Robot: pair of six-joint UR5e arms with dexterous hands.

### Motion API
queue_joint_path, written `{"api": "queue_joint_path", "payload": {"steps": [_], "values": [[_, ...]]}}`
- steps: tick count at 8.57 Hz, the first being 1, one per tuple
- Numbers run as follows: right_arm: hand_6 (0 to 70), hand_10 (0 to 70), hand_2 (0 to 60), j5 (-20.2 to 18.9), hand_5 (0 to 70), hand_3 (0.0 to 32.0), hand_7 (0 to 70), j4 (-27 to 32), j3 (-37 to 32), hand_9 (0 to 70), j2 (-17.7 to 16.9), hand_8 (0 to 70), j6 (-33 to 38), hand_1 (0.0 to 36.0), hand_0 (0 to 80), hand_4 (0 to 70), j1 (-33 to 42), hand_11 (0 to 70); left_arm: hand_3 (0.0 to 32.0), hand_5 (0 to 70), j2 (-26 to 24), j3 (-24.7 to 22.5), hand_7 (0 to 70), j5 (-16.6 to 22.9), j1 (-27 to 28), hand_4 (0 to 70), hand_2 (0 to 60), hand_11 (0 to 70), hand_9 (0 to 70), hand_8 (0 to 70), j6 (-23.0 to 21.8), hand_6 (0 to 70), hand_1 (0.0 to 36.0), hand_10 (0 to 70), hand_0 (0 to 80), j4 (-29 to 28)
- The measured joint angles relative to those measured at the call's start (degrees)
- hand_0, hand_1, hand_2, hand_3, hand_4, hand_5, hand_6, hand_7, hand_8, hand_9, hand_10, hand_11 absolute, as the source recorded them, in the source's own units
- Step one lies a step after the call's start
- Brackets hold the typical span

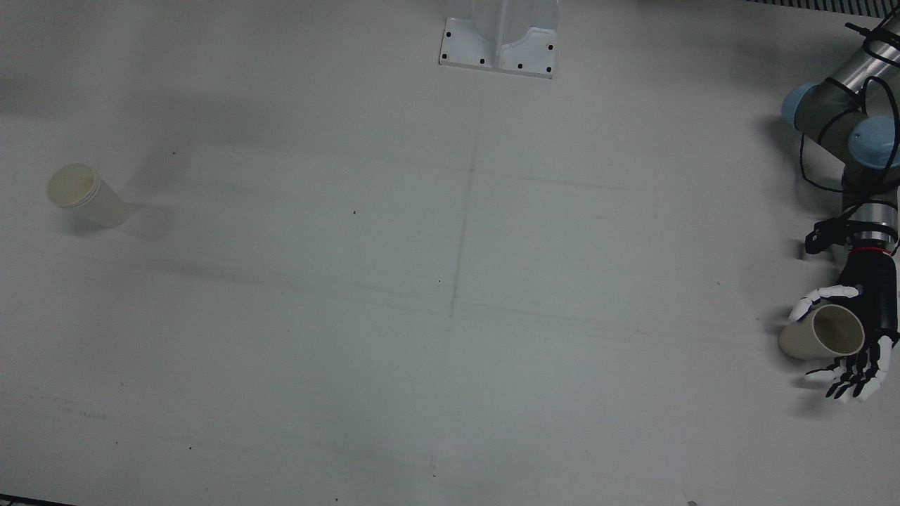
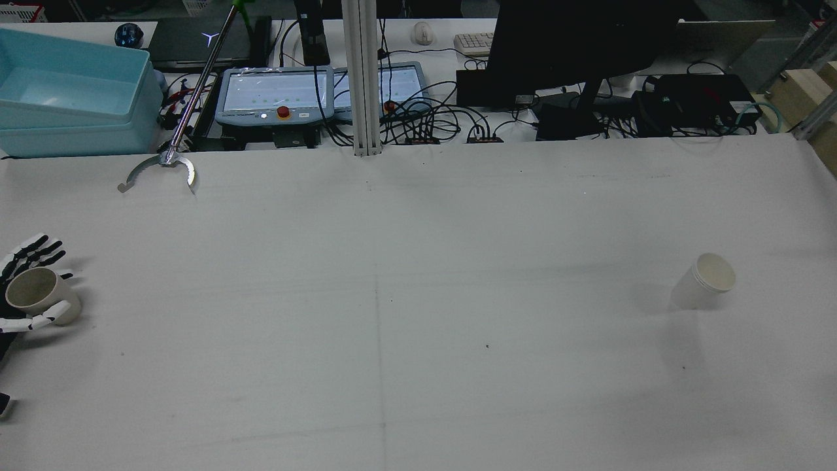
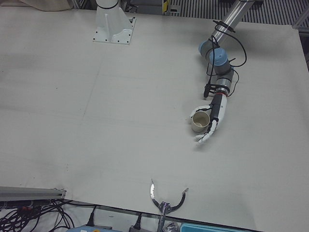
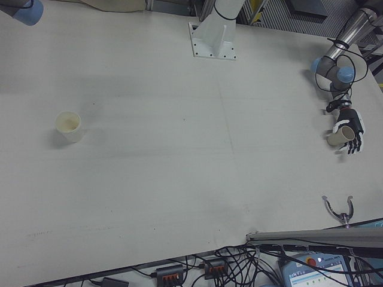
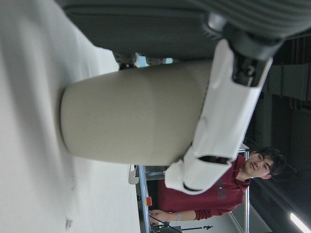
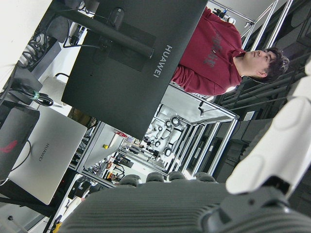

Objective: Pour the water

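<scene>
- Beige cup (image 5: 136,116), left hand view: fills the picture, upright on the white table (image 5: 29,160). One white finger (image 5: 218,121) lies against its wall. A person in a red top stands behind.
- Left hand (image 1: 861,330), front view: cupped about the beige cup's (image 1: 823,332) sides at the table's edge, thumb on one side, fingers on the other. Whether the grip is firm cannot be told. White cup (image 1: 86,194) stands well apart, across the table.
- Rear view: same left hand (image 2: 26,288) and beige cup (image 2: 40,296); white cup (image 2: 705,281) on the robot's right half. This view also shows the blue bin (image 2: 72,98), control pendants and metal grabber tool (image 2: 160,171) beyond the table.
- Left-front view: left hand (image 3: 212,118) and beige cup (image 3: 199,121); white cup out of frame.
- Right-front view: both cups at once, white cup (image 4: 69,126) far from the beige one (image 4: 336,137).
- Right hand view: right hand (image 6: 194,204) aloft, facing a monitor, nothing visibly held; its closure cannot be told.
- Step in hand, judged: securing the beige cup. Close evenly on opposite walls, lift level, carry across without tilting, then tip over the white cup's mouth.
</scene>
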Motion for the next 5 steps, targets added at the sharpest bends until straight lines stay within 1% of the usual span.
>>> {"api": "queue_joint_path", "payload": {"steps": [1, 2, 3, 4, 5], "values": [[0.0, 0.0, 5.2, 0.0, 0.0, 0.0, 0.0, 0.0, 0.0, 0.0, 0.0, 0.0, 0.0, 7.8, 38.7, 0.0, 0.0, 0.0, 0.0, 21.1, 0.0, 0.0, 47.3, 0.0, -0.1, 10.2, 60.0, 31.2, 26.3, 15.5, 0.0, 20.7, 36.0, 18.5, 80.0, 0.0], [0.0, 0.0, 5.0, 0.0, 0.0, 0.0, 0.0, -0.1, 0.0, 0.0, 0.0, 0.0, 0.0, 7.8, 38.8, 0.0, 0.1, 0.0, 0.0, 28.2, 0.0, 0.0, 54.2, 0.0, -0.2, 12.2, 60.0, 32.8, 32.5, 19.8, 0.0, 25.1, 36.0, 19.7, 79.1, 0.1], [0.0, 0.0, 4.9, 0.0, 0.0, 0.0, 0.0, -0.1, 0.0, 0.0, 0.0, 0.0, 0.0, 7.8, 38.8, 0.0, 0.2, 0.0, 0.0, 34.5, 0.0, 0.0, 56.6, 0.0, -0.2, 12.9, 60.0, 35.2, 36.1, 22.2, -0.1, 26.7, 36.0, 21.6, 74.0, 0.1], [0.0, 0.0, 5.0, 0.0, 0.0, 0.0, 0.0, -0.1, 0.1, 0.0, 0.0, 0.0, 0.0, 7.8, 38.8, 0.0, 0.3, 0.0, 0.0, 34.9, 0.0, 0.0, 58.3, 0.0, -0.3, 13.5, 60.0, 36.9, 37.7, 23.4, -0.1, 28.0, 36.0, 22.9, 68.5, 0.0], [0.0, 0.0, 5.0, 0.0, 0.0, 0.0, 0.0, -0.1, 0.1, 0.0, 0.0, 0.0, 0.0, 7.8, 38.8, 0.0, 0.3, 0.0, 0.0, 38.4, 0.0, 0.0, 59.6, 0.0, -0.3, 14.5, 60.0, 38.3, 38.0, 23.7, -0.1, 29.9, 36.0, 24.0, 64.1, 0.0]]}}
